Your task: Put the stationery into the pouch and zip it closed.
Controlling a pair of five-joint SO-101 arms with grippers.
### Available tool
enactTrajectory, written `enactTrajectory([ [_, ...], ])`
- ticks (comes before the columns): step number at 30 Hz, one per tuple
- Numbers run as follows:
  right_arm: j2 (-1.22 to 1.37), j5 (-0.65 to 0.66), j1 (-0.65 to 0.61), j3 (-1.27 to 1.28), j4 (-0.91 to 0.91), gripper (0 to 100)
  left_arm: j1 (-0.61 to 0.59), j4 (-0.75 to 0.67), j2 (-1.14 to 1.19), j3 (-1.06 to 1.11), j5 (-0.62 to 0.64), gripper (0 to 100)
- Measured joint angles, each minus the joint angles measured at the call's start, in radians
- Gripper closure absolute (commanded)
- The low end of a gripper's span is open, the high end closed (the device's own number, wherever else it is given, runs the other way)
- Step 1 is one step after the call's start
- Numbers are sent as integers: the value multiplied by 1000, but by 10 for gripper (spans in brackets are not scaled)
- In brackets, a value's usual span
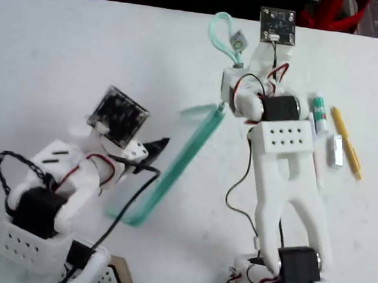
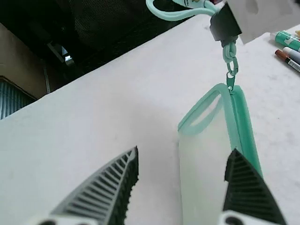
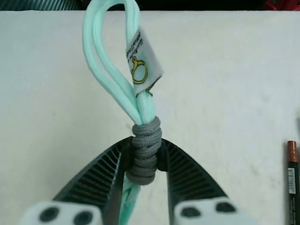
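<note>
A translucent mint-green pouch (image 1: 175,163) hangs slanted over the white table between the arms, its mouth end (image 2: 206,110) slightly open. From its zipper pull a mint cord loop (image 1: 223,31) with a paper tag (image 3: 143,61) runs out. My right gripper (image 3: 143,159) is shut on the grey knot of that cord, just past the pouch's far end (image 1: 237,71). My left gripper (image 2: 183,151) stands open to the left of the pouch, both fingers (image 2: 112,183) over bare table. Beside the right arm lie a green-capped marker (image 1: 319,113), a yellow pen (image 1: 346,141) and a small white piece (image 1: 335,150).
A pale pen (image 1: 316,165) lies partly under the right arm. A brown-tipped marker (image 3: 291,173) lies near the right gripper. The table's far edge (image 1: 152,8) runs behind the cord loop. A small box (image 1: 120,272) sits by the left arm's base.
</note>
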Motion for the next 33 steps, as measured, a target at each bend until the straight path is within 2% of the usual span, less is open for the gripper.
enactTrajectory([
  [6, -121, 0, -41, 60, 6, 981, 132, -74, 25, 25, 14, 711],
  [8, -167, 0, -49, 74, 25, 981, 155, -147, 25, 81, 55, 718],
  [12, -224, 0, -52, 77, 46, 981, 180, -356, 25, 222, 221, 721],
  [17, -242, 0, -97, 95, 77, 981, 190, -554, 26, 358, 219, 720],
  [23, -242, 0, -103, 89, 126, 981, 161, -583, 26, 373, 118, 717],
  [28, -311, 0, -103, 31, 198, 981, 158, -532, 26, 373, 28, 717],
  [33, -473, 0, -149, 8, 229, 981, 149, -480, 26, 373, 2, 709],
])
